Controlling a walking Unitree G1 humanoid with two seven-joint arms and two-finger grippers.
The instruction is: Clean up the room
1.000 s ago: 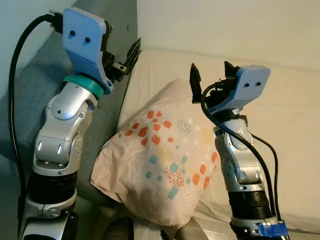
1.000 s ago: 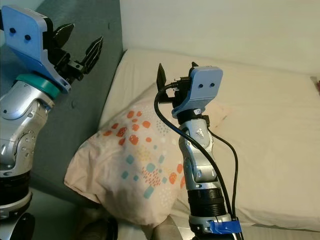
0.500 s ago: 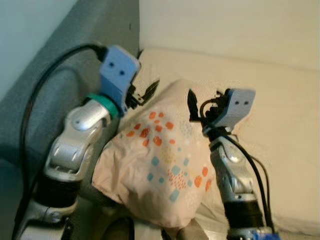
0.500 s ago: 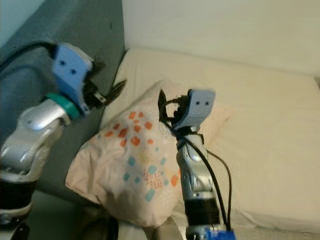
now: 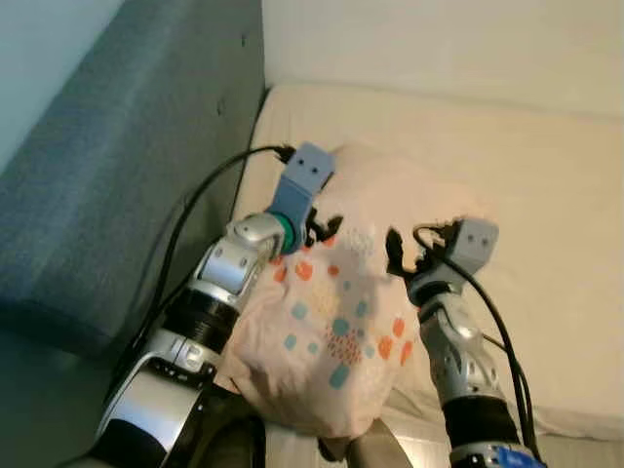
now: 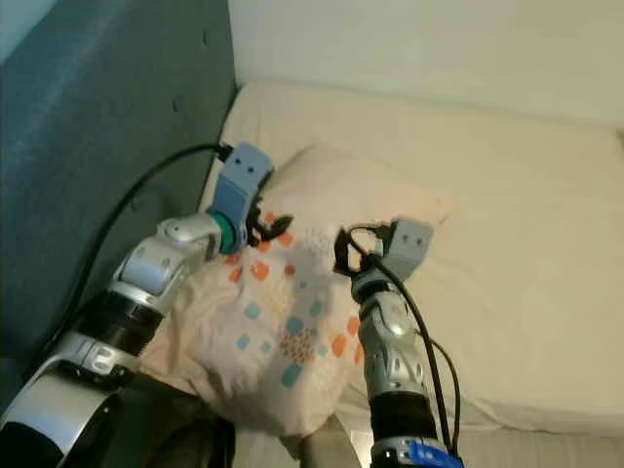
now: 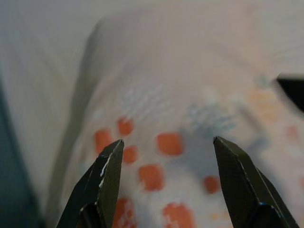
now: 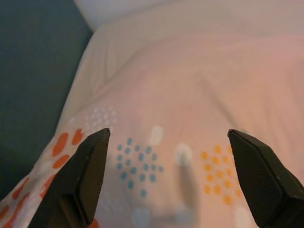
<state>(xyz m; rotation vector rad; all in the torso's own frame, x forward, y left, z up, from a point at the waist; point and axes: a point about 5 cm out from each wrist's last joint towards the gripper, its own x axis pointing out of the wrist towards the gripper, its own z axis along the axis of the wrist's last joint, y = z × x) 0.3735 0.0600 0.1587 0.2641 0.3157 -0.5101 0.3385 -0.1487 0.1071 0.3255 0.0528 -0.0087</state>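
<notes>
A pale pink pillow (image 5: pixel 341 322) with orange and blue patches lies at the near left corner of the bed, against the headboard. My left gripper (image 5: pixel 324 230) hovers open just over the pillow's upper left part; the left wrist view shows its fingers (image 7: pixel 107 175) spread above orange squares on the pillow (image 7: pixel 161 137). My right gripper (image 5: pixel 395 255) is open over the pillow's right side, close above the fabric. In the right wrist view its two fingertips (image 8: pixel 90 166) frame the dotted pillow (image 8: pixel 190 118) cloth.
A cream mattress (image 5: pixel 526 175) stretches to the right and back. A grey-blue padded headboard (image 5: pixel 117 166) runs along the left. The white wall (image 5: pixel 439 39) stands behind the bed. The mattress's front edge (image 6: pixel 546 419) is near my body.
Both arms have reached down and forward from a raised pose onto the pillow. The camera has tilted, showing the bed from higher up. Both grippers stayed open.
</notes>
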